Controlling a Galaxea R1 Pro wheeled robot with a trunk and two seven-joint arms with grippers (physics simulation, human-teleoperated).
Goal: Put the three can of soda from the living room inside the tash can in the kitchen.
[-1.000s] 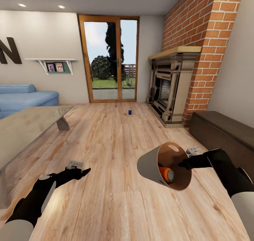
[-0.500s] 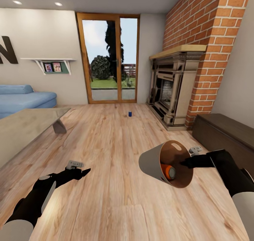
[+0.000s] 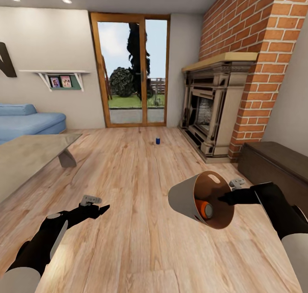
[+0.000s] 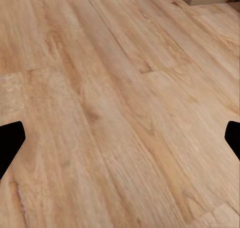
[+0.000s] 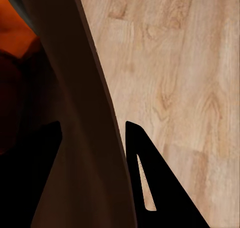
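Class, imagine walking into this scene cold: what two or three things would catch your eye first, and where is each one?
First, the grey trash can, held tipped on its side at lower right by the right gripper clamped on its rim, with an orange soda can lying inside. Next, the small dark blue can standing alone on the wood floor before the glass door. Then the red-brick chimney over the fireplace at right.

Left hand (image 3: 102,207) spread wide, empty, right hand (image 3: 221,198) clamped on bin rim (image 3: 222,189)
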